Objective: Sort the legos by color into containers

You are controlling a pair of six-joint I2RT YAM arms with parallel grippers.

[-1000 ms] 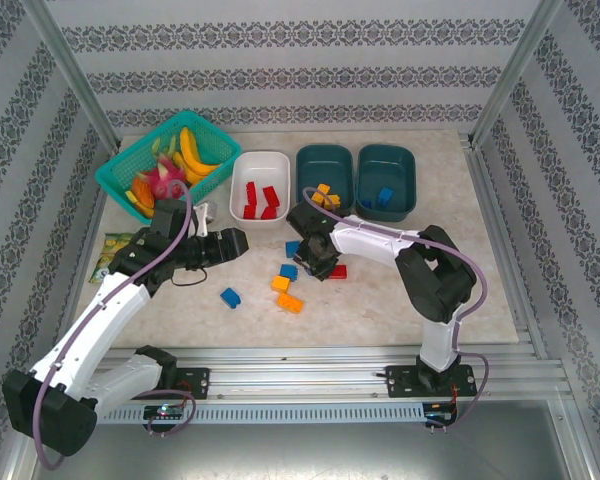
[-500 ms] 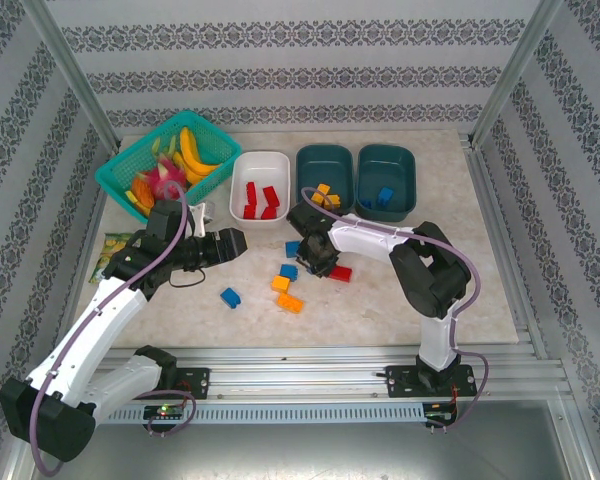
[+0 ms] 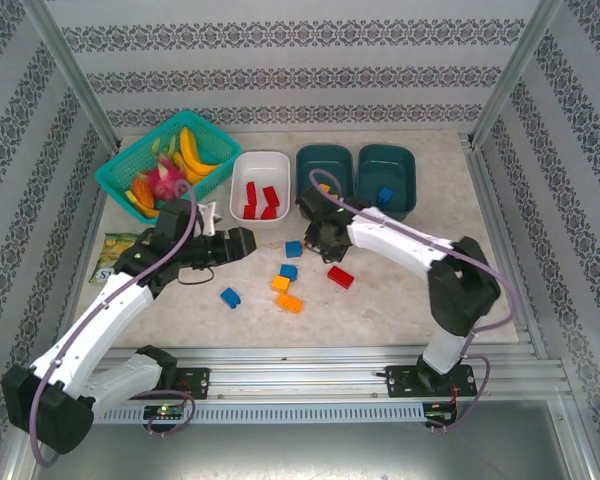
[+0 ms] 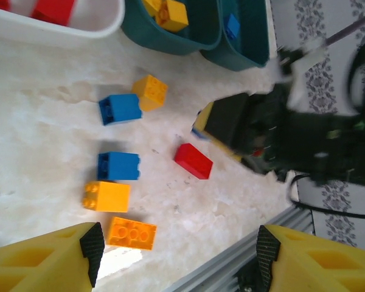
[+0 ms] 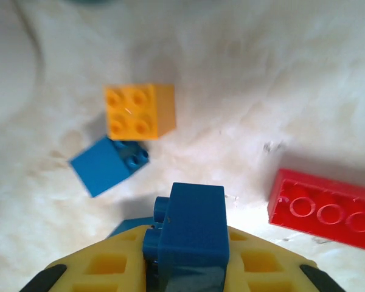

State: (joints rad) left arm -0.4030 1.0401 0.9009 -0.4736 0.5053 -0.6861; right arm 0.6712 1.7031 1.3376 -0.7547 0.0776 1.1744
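Right wrist view: the right pincer (image 5: pixel 188 271) is pinching a blue brick (image 5: pixel 191 228) above the surface (image 5: pixel 261 79). Reds are filling the white tub (image 3: pixel 263 155), orange and blue legos the teal tubs (image 3: pixel 325 150). Several loose legos (image 3: pixel 288 271) are awaiting sorting as the left pincer (image 3: pixel 238 243) is hovering spread.
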